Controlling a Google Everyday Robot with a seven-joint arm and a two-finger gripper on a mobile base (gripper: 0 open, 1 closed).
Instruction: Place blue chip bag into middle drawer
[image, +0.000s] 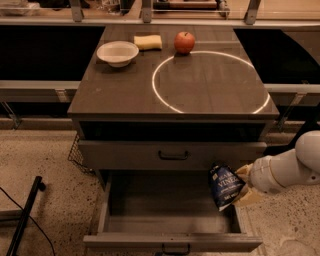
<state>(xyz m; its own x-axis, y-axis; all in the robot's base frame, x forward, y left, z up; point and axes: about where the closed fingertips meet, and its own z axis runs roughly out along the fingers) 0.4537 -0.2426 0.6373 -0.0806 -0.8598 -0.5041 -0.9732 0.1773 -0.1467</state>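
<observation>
The middle drawer (160, 202) stands pulled out beneath the closed drawer (172, 155). Above its right rear corner hangs the blue chip bag (225, 186), clasped from the drawer's right by the gripper (242, 186). Higher up, behind the drawer, the cabinet top (125, 87) carries a bowl (117, 52), sponge (148, 42) and apple (184, 42), left to right.

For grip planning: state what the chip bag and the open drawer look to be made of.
The blue chip bag looks like thin foil or plastic film, glossy: creased, with highlights; the claw holds it over the drawer's right side. The middle drawer seems painted or laminated wood, matte grey: flat panels, no shine.
</observation>
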